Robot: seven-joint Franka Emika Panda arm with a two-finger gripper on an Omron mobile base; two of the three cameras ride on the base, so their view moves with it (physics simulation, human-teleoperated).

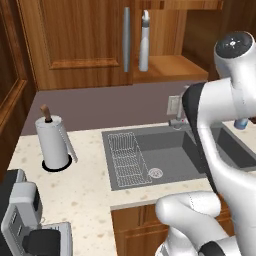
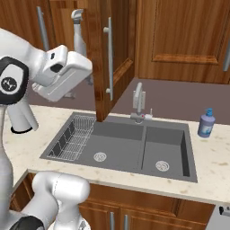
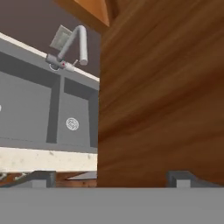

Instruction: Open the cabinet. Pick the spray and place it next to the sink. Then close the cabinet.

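Gripper [image 3: 111,177] (jaws wide) faces swung-out cabinet [image 2: 104,58] door edge.

Brown wood cabinet [image 1: 75,45] with visible grain, satin finish, and matt grey metal bar handles [image 1: 126,39]. Pale speckled stone counter [image 1: 75,190], smooth (faint sheen). Matt dark grey sink [image 2: 126,146] holding thin wire rack [image 2: 74,137]; brushed chrome faucet [image 2: 139,105]. White plastic spray [image 1: 144,42]. White paper towel roll [image 1: 52,142]. Glossy blue plastic bottle [image 2: 206,123].
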